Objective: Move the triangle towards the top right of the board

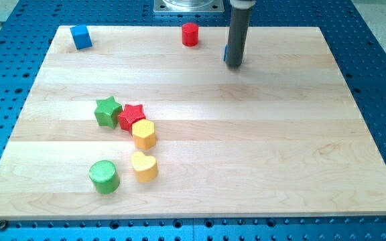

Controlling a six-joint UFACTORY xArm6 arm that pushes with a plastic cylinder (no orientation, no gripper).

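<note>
My tip (pixel 235 65) rests on the wooden board (pixel 260 147) near the view's top, right of centre. A blue block (pixel 226 53) shows as a thin sliver at the rod's left edge. It is mostly hidden behind the rod, and its shape cannot be made out. It seems to touch the rod.
A red cylinder (pixel 190 34) stands left of the rod at the top edge. A blue cube (pixel 81 37) sits at the top left. A green star (pixel 108 111), red star (pixel 132 116), yellow hexagon (pixel 143 133), yellow heart (pixel 143 166) and green cylinder (pixel 104 177) cluster at lower left.
</note>
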